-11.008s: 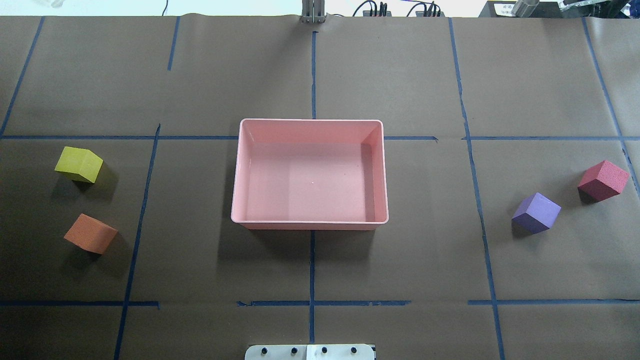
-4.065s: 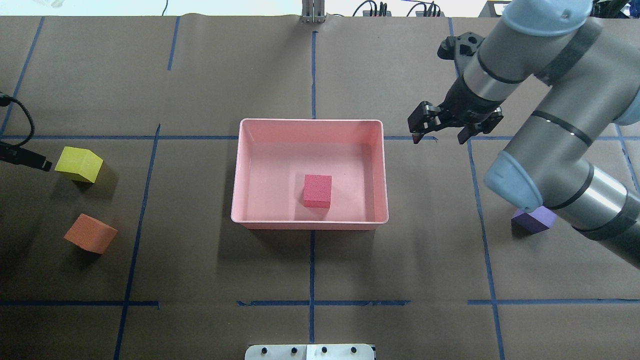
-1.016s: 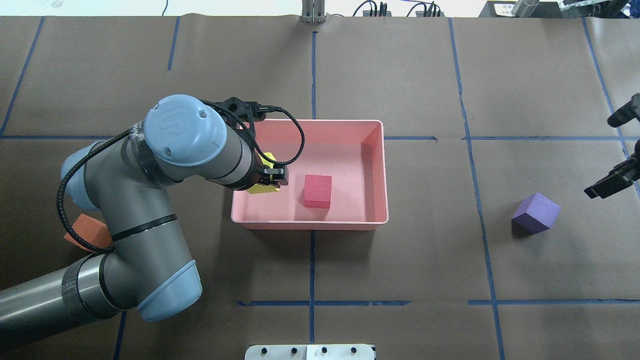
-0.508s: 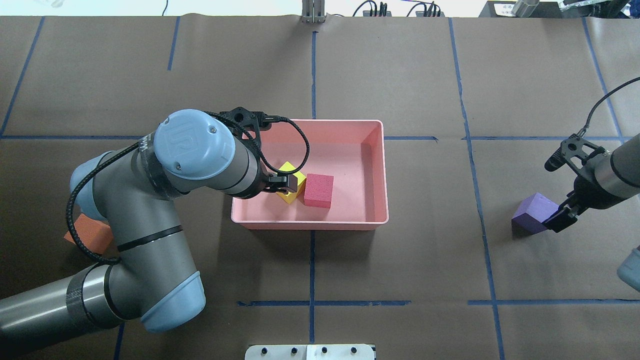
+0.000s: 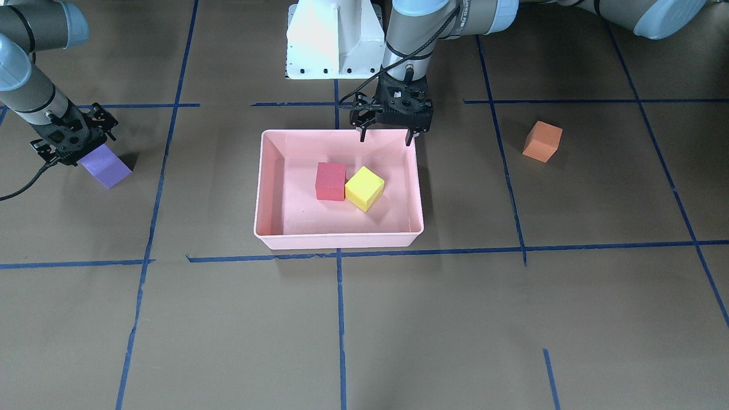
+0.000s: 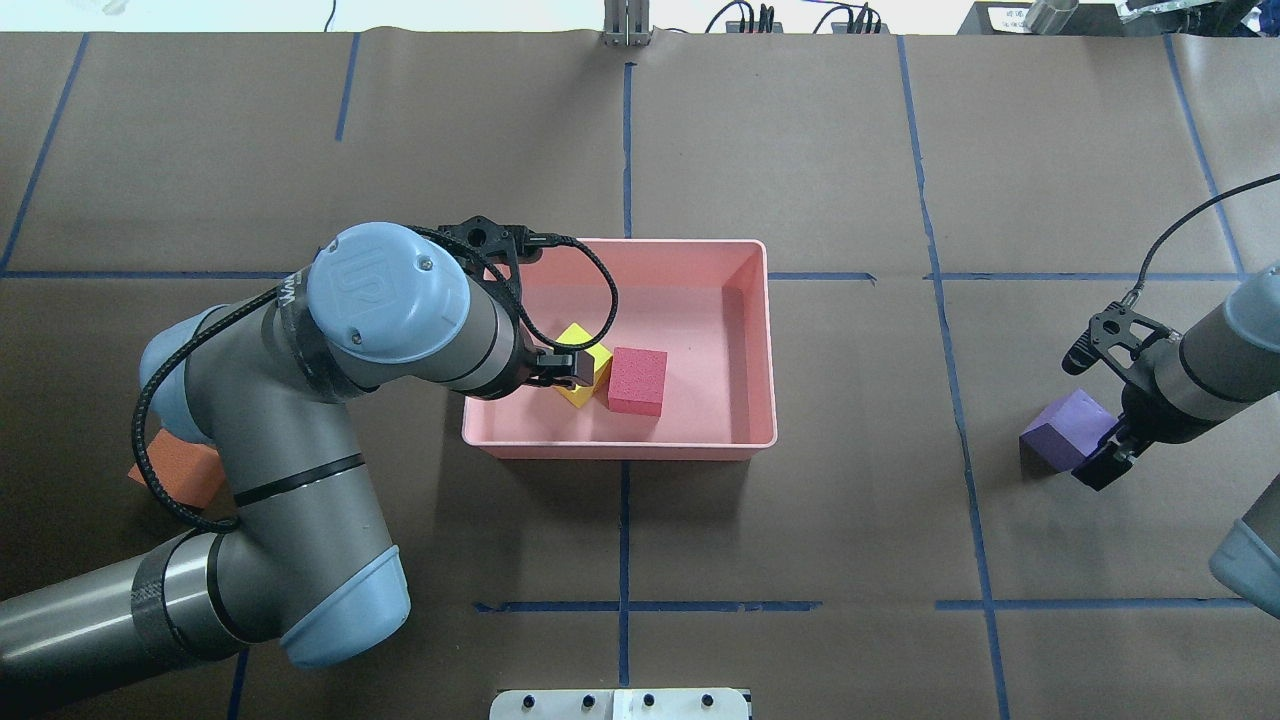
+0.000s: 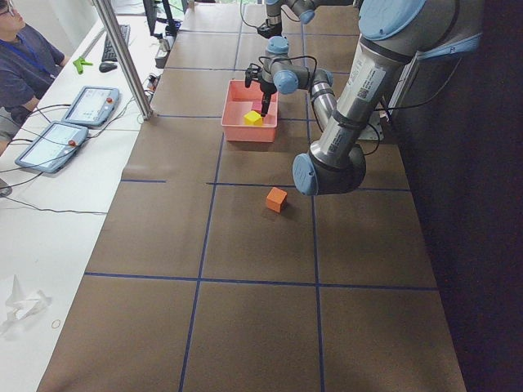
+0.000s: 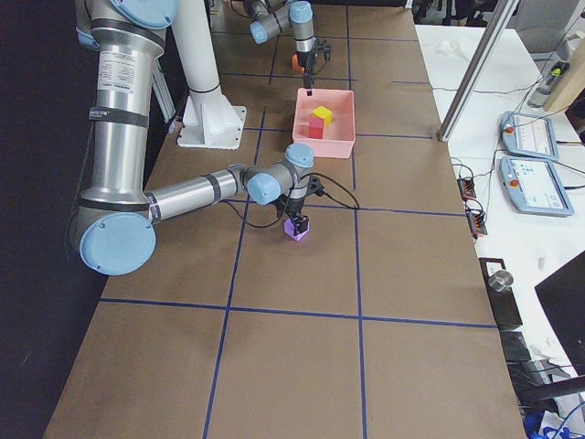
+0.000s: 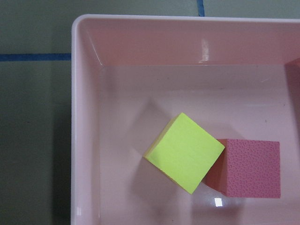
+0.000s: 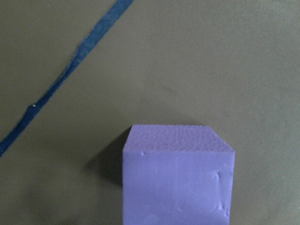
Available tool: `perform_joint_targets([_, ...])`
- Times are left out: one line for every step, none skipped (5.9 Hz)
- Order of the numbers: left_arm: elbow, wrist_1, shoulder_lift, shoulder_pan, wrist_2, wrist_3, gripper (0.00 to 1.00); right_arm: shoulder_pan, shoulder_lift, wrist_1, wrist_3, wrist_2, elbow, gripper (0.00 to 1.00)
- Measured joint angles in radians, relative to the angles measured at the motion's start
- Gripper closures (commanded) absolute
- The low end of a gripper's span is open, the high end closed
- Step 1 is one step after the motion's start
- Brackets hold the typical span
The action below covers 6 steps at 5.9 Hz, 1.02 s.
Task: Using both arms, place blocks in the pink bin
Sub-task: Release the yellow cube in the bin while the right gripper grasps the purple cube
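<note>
**Two blocks in the bin, two out on the worktop**

A brown-paper worktop (image 6: 800,150) crossed by blue tape lines (image 6: 625,150) carries everything here, with the robot's white base pedestal (image 5: 333,40) at one edge. The pink bin (image 5: 339,242) sits at the middle of the worktop. Inside it lie the red block (image 5: 331,181) and the yellow block (image 5: 364,188). The red one lies square to the bin's walls and the yellow one is turned at an angle, so that one of its corners touches the red one's side.

The left arm (image 6: 300,450) reaches in over the bin. Its claw (image 5: 385,139) hangs above the bin with its fingers spread wide — it is empty and clear of both blocks. The left wrist view looks straight down on the yellow block and a corner of the bin.

The orange block (image 5: 542,141) rests on the worktop on the robot's left, well apart from the bin. In the overhead view it is partly hidden behind the left arm.

On the robot's right, also well apart from the bin, the purple block (image 5: 108,168) lies on the worktop. The right arm (image 6: 1200,370) is bent down to it, and the right claw (image 5: 73,149) is at the block — its fingers are wide open and not pressed against the sides. The right wrist view shows the purple block close up at the bottom of the picture.
</note>
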Motion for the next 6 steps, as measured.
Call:
perform_joint_targets([0.0,0.0,0.0,0.006,0.013,0.0,0.0,-0.003,0.019,0.0,-0.002,-0.007,-0.025,0.09])
perform_joint_targets([-0.001,0.0,0.001,0.01,0.019,0.0,0.0,-0.005,0.041,0.0,0.002,-0.015,-0.047,0.25])
perform_joint_targets([-0.003,0.0,0.001,0.011,0.021,0.0,0.0,-0.007,0.053,-0.001,0.012,-0.017,-0.055,0.5])
perform_joint_targets([-0.005,0.0,0.001,0.011,0.022,0.0,0.0,-0.008,0.064,-0.002,0.031,-0.015,-0.057,0.77])
perform_joint_targets([-0.007,0.0,0.002,0.011,0.021,0.001,0.0,-0.008,0.073,-0.003,0.074,-0.012,-0.055,0.79])
perform_joint_targets([-0.012,0.0,0.011,0.011,0.018,0.006,0.0,-0.009,0.087,-0.004,0.171,-0.004,-0.044,0.79])
